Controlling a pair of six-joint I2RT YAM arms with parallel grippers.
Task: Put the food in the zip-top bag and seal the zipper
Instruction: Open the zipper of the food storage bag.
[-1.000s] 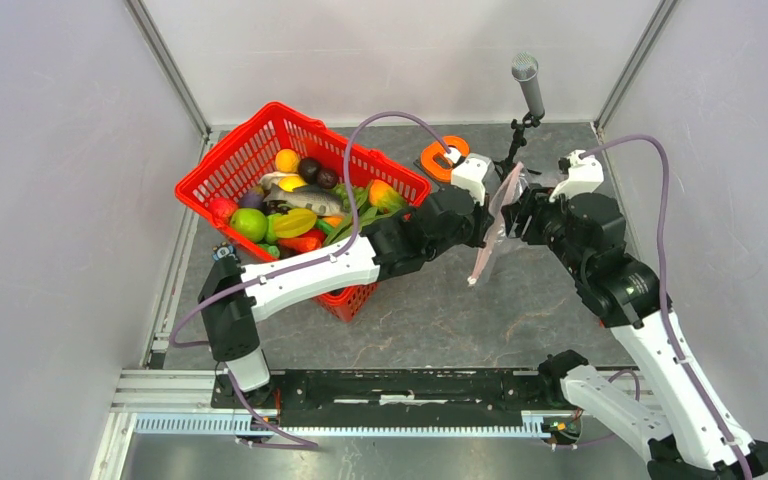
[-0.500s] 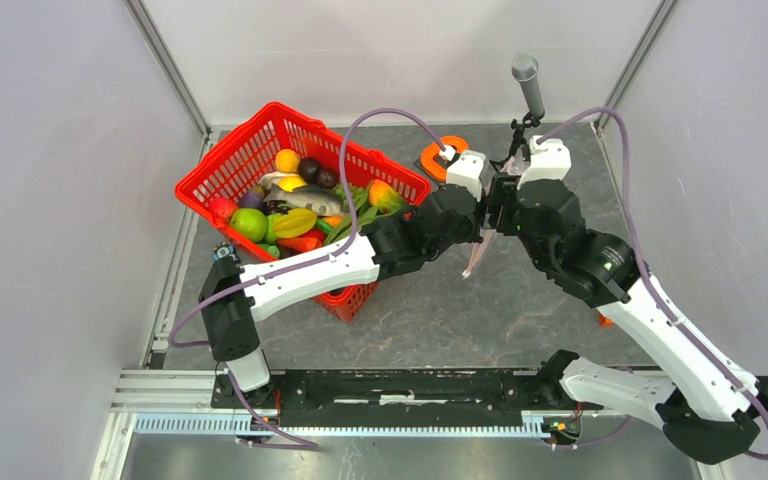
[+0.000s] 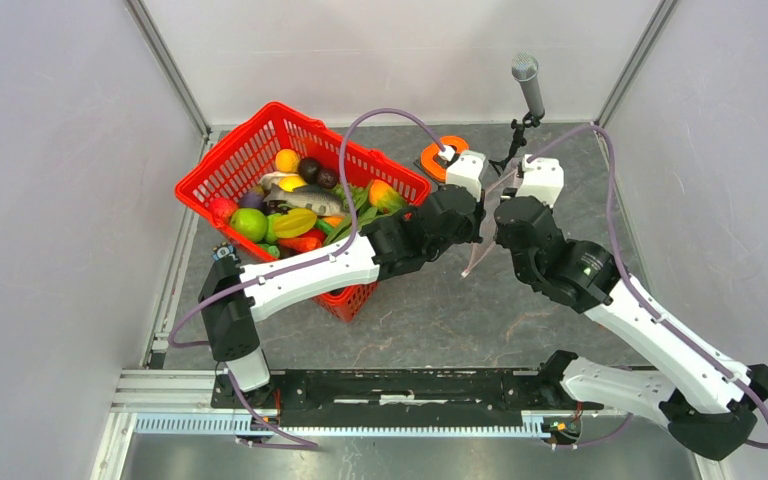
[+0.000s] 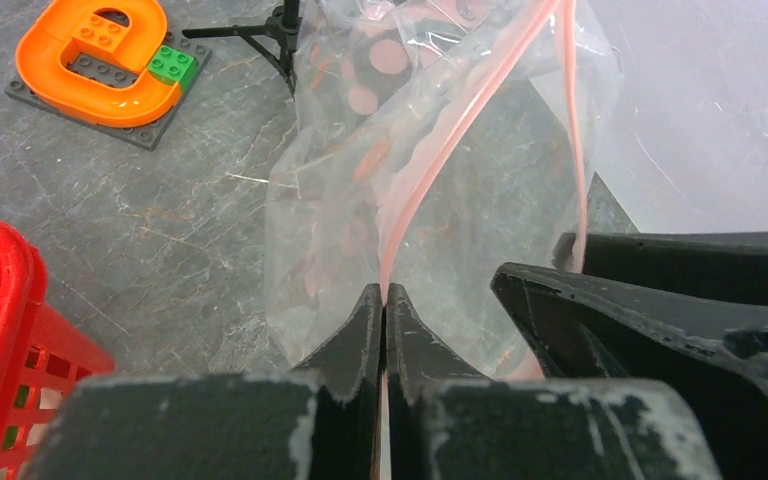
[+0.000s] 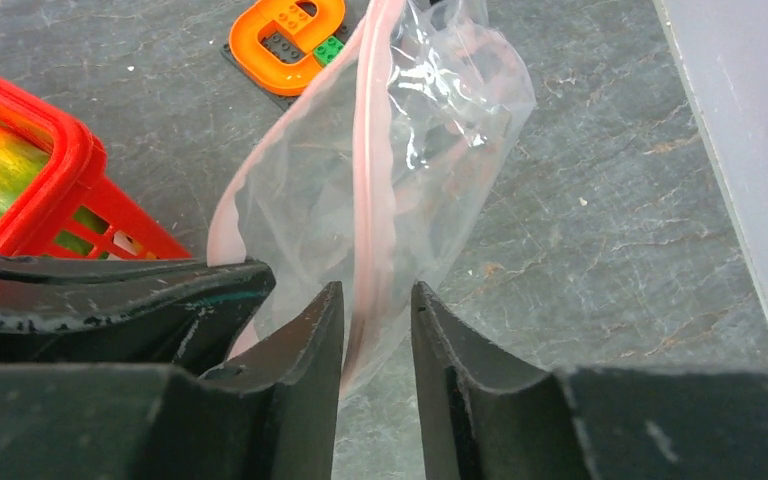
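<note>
While our left gripper (image 4: 384, 296) is pressed tight together on one lip of the pinkish zipper (image 4: 438, 165), it holds the clear zip-top bag (image 4: 340, 200) up between the two arms over the grey table (image 3: 430, 310). Our right gripper (image 5: 375, 295) sits just beside it, jaws spread a little and straddling the other lip without clamping it. We see the toy produce (image 3: 290, 215) piled in the red mesh basket (image 3: 260, 135) off to the left, well apart from the bag.
</note>
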